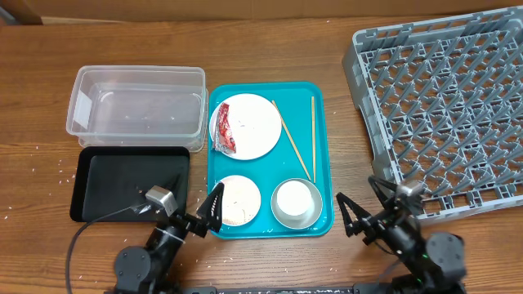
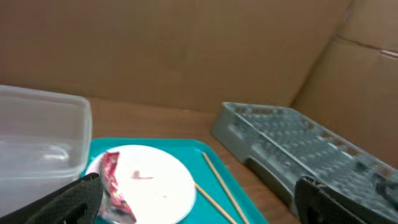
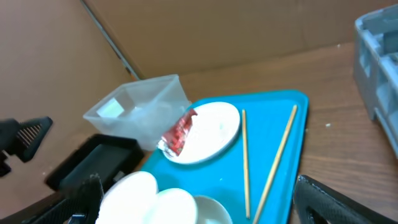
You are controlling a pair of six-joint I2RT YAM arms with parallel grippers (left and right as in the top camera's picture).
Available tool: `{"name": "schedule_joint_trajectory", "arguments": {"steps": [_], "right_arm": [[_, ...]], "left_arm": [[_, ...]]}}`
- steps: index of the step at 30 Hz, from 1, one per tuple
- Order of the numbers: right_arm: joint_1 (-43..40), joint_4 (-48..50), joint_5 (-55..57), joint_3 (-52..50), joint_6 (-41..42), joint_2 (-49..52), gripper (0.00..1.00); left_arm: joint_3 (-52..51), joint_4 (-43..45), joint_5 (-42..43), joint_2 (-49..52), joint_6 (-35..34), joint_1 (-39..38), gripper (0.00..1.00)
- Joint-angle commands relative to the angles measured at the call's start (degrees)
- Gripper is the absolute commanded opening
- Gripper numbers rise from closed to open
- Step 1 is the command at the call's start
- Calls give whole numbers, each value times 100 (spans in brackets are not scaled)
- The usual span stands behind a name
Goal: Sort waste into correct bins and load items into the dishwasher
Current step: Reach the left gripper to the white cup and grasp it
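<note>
Zero items moved, seemingly. Left gripper (image 1: 214,210) and right gripper (image 1: 362,208) spread, empty. Ahead, between them, on the teal tray (image 1: 265,171): red wrapper (image 1: 225,131) on large plate (image 1: 255,122), small plate (image 1: 237,198), bowl (image 1: 297,202), chopsticks (image 1: 313,135). Rack (image 1: 441,98) beyond the right, clear tub (image 1: 139,72) and black tray (image 1: 106,184) beyond the left, bare.

No readable text, labels or numbers anywhere

A crumpled red snack wrapper (image 1: 224,137) lies on the left edge of the large white plate (image 1: 249,122), at the back of the teal tray (image 1: 274,167). Right of the plate lie two wooden chopsticks (image 1: 313,139), one straight and one slanted. Nearer the front sit a small white plate (image 1: 237,198) and a steel-rimmed bowl (image 1: 297,202), white inside. To the left stands the clear tub (image 1: 78,106), with the shallow black tray (image 1: 106,184) in front of it. The grey dish rack (image 1: 445,114) sits skewed at the right.
</note>
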Motion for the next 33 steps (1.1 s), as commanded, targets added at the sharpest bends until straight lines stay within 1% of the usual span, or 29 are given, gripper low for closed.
{"name": "schedule_joint_trajectory", "arguments": {"steps": [1,2,3,5,6,7,8,11,12,14,15,16,17,18,20,21,22,24,25,28,30,31,32,33], "right_arm": [[-7,-625,11,1241,15,417,100],[-7,-1318,81,2013,-98,960,100],[-7,-1526,118,2229,-98,1132,100],[-7,-2332,289,3051,-101,1821,100],[-7,-2653,407,3388,-101,2124,100],[-7,-2964,505,3724,-109,2439,100],[-7,-3440,621,4277,-190,2977,100],[-7,-4026,649,5071,-184,3755,100],[-7,-4179,601,5311,-181,4030,100],[-7,-4295,415,5440,-181,4238,100],[-7,-4350,227,5462,-179,4352,100],[-7,-4356,118,5462,-179,4417,100],[-7,-4360,52,5462,-179,4465,100],[-7,-4360,50,5462,-160,4487,100],[-11,-4336,52,5462,-76,4487,100],[-11,-4325,70,5462,92,4487,100],[-11,-4308,109,5462,323,4487,100],[-11,-4306,210,5462,586,4487,100],[-11,-4308,264,5462,767,4487,100],[-11,-4330,258,5462,769,4487,100],[-11,-4367,208,5462,767,4487,100],[-11,-4387,179,5462,765,4487,100],[-11,-4395,177,5462,765,4487,100],[-11,-4395,177,5462,765,4487,100]], "left_arm": [[1086,-704,358,310,-107,9,100],[1578,-1224,358,651,-111,9,100],[1967,-1670,361,975,-160,9,100],[2675,-2542,363,1622,-219,7,100],[3147,-3143,352,2105,-186,9,100],[3423,-3491,334,2400,-166,7,100],[4063,-4253,341,3110,-22,7,100],[5123,-5316,348,4295,105,7,100],[5436,-5484,481,4701,61,7,100],[5652,-5617,1036,5088,2,9,100],[5694,-5549,1681,5337,26,4,100],[5689,-5434,1985,5515,26,-28,100],[5694,-5394,2221,5731,90,-127,94],[5694,-5429,2197,5912,111,-289,84],[5694,-5593,1687,6245,105,-831,76],[5692,-5652,1276,6402,35,-1176,75],[5692,-5705,407,6673,-249,-1770,75],[5692,-5698,-306,6940,-503,-2273,76],[5692,-5589,-927,7357,-820,-2876,76],[5692,-5268,-1147,7897,-935,-3362,75],[5692,-4972,-1143,8319,-953,-3571,72],[5692,-4809,-1147,8559,-973,-3644,68],[5692,-4645,-1217,8795,-977,-3652,59],[5692,-4548,-1233,8889,-992,-3646,58]]}}
